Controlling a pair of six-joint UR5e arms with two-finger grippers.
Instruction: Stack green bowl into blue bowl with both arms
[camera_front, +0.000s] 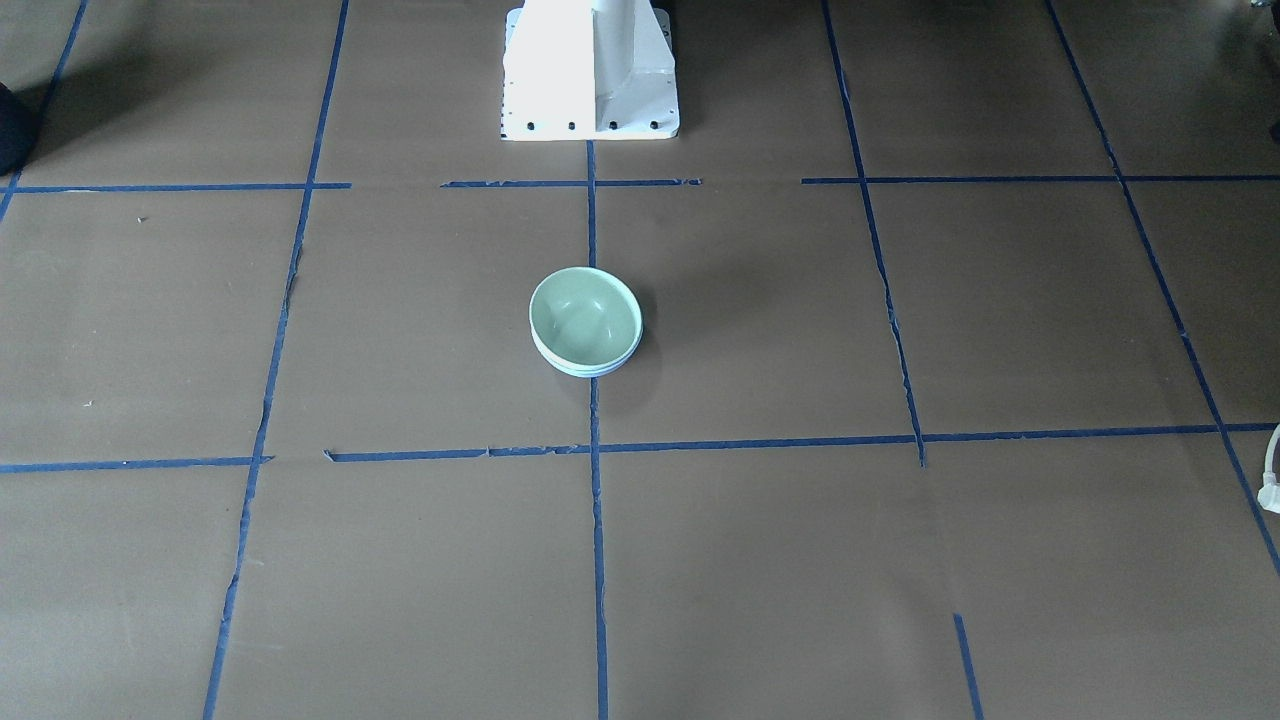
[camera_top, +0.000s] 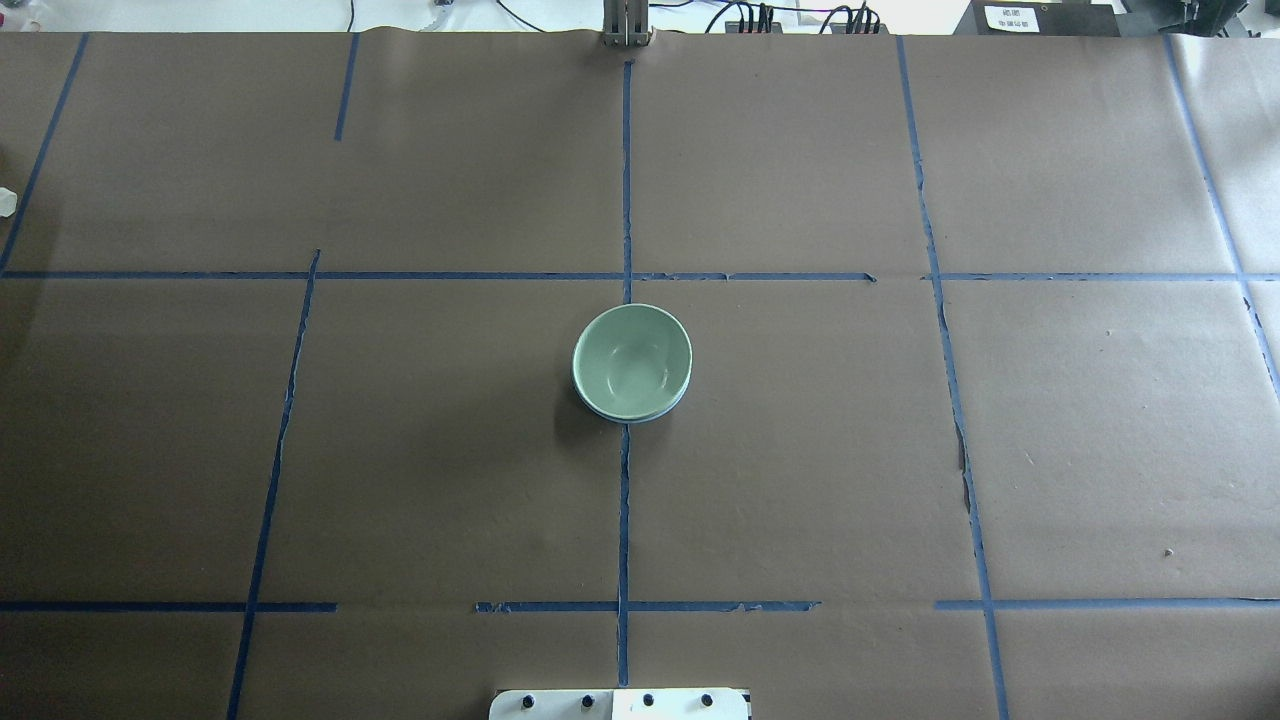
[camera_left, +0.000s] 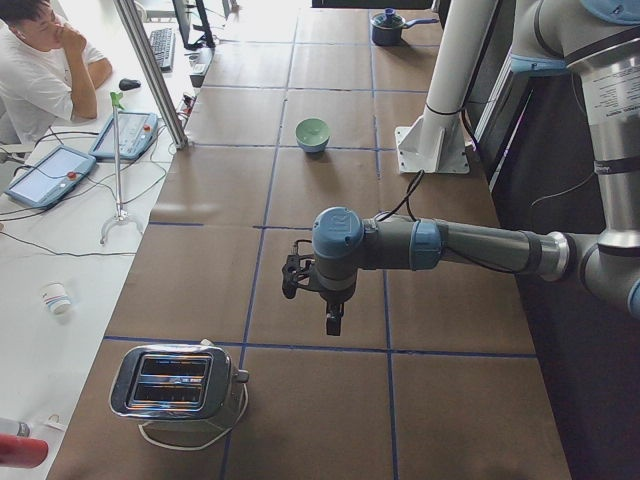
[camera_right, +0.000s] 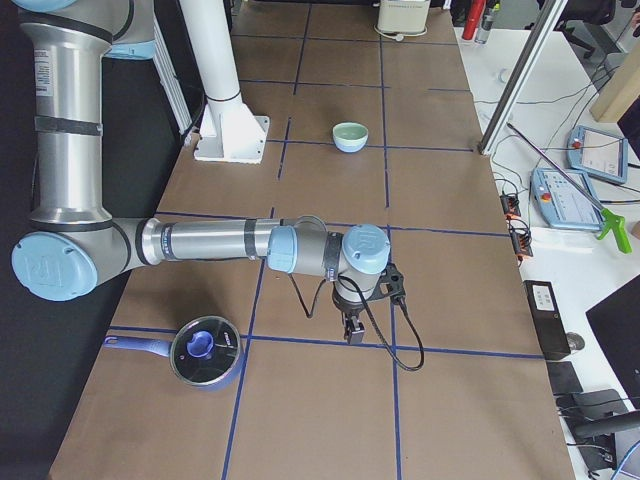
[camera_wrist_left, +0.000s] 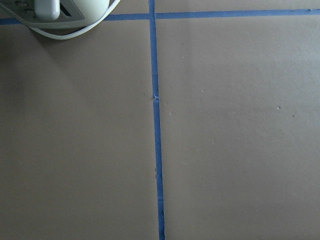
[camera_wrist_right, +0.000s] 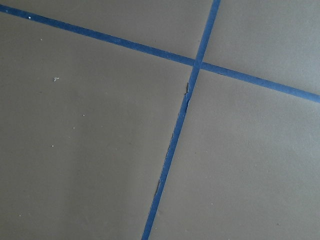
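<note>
Now the green bowl (camera_front: 585, 315) sits inside the blue bowl (camera_front: 592, 371), whose pale rim shows just under it, at the middle of the table (camera_front: 900, 560) on a blue tape line (camera_front: 597, 520). Both grippers hang well apart from the bowls. Whether the left gripper (camera_left: 333, 325) or the right gripper (camera_right: 353, 333) is spread or pressed together, I cannot tell.

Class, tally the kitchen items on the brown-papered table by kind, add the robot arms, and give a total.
Bowls: 2 (pale mint-green round bowl nested in light blue round bowl)
Toasters: 1 (shiny silver metal toaster)
Saucepans: 1 (lidded blue saucepan)
Robot arms: 2 (grey left arm, grey right arm)
Total: 6
</note>
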